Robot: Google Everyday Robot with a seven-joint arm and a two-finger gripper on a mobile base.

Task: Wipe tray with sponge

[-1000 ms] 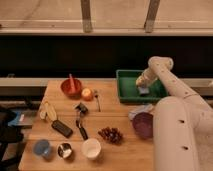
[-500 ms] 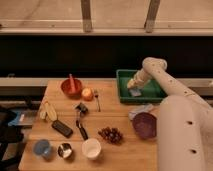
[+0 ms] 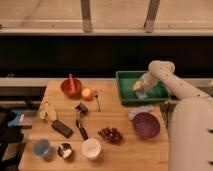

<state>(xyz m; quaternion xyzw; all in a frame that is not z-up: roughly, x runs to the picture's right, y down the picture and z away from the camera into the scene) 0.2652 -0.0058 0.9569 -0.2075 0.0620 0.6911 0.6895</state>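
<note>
The gripper (image 3: 139, 88) is down inside the green tray (image 3: 120, 86), a little left of the tray's middle. At its tip is a pale bluish-grey sponge (image 3: 136, 86), pressed against the tray floor. The jaws look clamped on the sponge, since it has travelled with the tip from one picture to the next.

A second ago the gripper was towards the right half of the tray. Half a second ago it had swept over to the left part. Now it is a touch back towards the centre. I read that as a wiping stroke under way, with the sponge being dragged side to side across the floor. The tray itself has not shifted on the counter (image 3: 125, 152). The pale patch at the gripper's tip is the sponge itself.

So the task looks to be in its working phase, not at its start. The front and far right parts of the tray probably still need passes.

Just in front of the tray lie a pale cloth (image 3: 141, 110) and a purple bowl (image 3: 146, 125). A red bowl (image 3: 71, 87) and an orange fruit (image 3: 87, 94) sit well to the left of the tray. None of them has moved.
</note>
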